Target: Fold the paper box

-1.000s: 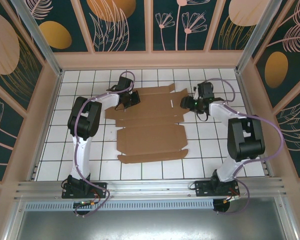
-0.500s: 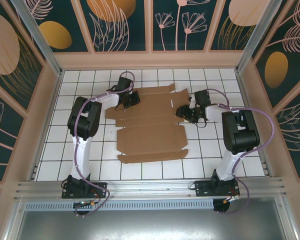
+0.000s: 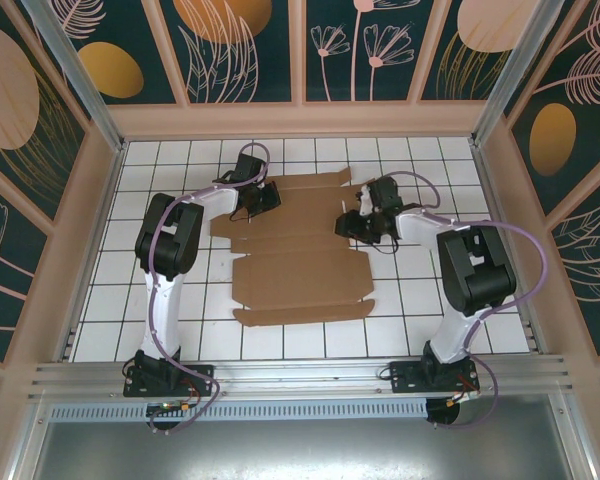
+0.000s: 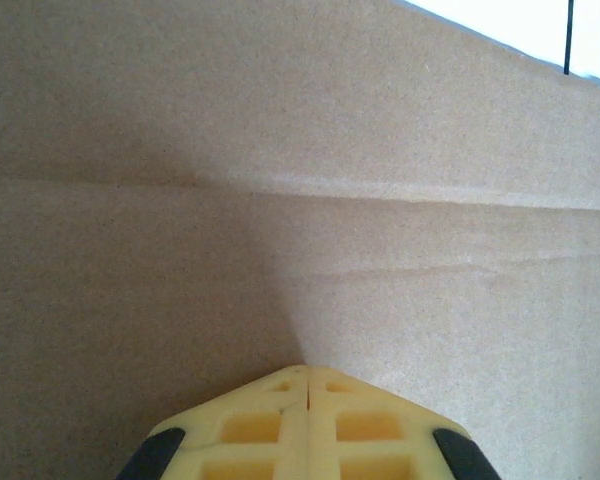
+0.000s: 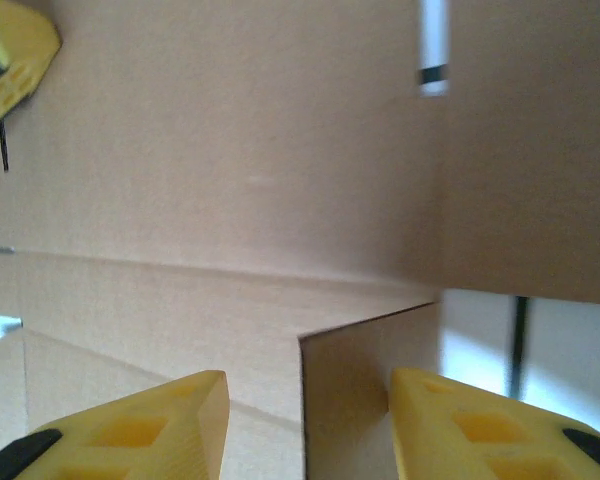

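The paper box [image 3: 300, 270] lies flat mid-surface [image 3: 400, 320], its long axis running near to far. The right end effector [image 3: 347, 222], fingers parted, straddles a raised flap [image 5: 365, 390] at the far right edge. The left end effector [image 3: 264, 197], closed, sits over the far left corner.

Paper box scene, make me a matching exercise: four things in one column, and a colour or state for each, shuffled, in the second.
1 left gripper
2 right gripper
3 paper box
4 table

A white tiles
B jaws apart, a cardboard flap edge between them
C jaws shut together over cardboard
D brown, spread mostly flat

Pairs: 1-C, 2-B, 3-D, 4-A.
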`<state>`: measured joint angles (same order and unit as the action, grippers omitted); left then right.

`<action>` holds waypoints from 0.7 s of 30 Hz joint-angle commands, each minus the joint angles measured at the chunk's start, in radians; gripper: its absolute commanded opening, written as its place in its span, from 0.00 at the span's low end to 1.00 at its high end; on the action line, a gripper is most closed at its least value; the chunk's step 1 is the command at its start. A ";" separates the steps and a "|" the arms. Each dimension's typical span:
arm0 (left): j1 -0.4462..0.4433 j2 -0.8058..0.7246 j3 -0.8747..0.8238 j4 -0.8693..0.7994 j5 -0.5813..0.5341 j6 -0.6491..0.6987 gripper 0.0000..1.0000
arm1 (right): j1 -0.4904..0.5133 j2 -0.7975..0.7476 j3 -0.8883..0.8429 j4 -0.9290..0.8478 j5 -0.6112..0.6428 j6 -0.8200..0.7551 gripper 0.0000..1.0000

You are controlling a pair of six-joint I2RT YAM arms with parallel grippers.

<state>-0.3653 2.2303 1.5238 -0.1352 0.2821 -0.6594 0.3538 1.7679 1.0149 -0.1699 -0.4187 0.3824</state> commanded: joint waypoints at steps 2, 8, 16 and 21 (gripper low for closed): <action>-0.001 0.051 -0.049 -0.089 0.006 -0.016 0.03 | 0.051 0.065 0.052 -0.057 0.058 -0.034 0.46; 0.000 0.039 -0.055 -0.086 0.000 -0.012 0.03 | 0.047 -0.031 0.082 -0.078 0.240 -0.071 0.46; 0.000 0.008 -0.037 -0.085 0.009 0.002 0.06 | 0.091 -0.076 0.224 -0.160 0.374 -0.222 0.62; 0.029 -0.124 -0.050 -0.013 0.044 0.012 0.25 | 0.150 0.033 0.299 -0.148 0.450 -0.243 0.65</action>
<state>-0.3607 2.1967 1.4971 -0.1272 0.2993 -0.6567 0.4709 1.7260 1.2804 -0.2882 -0.0566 0.1867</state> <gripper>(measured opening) 0.220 0.643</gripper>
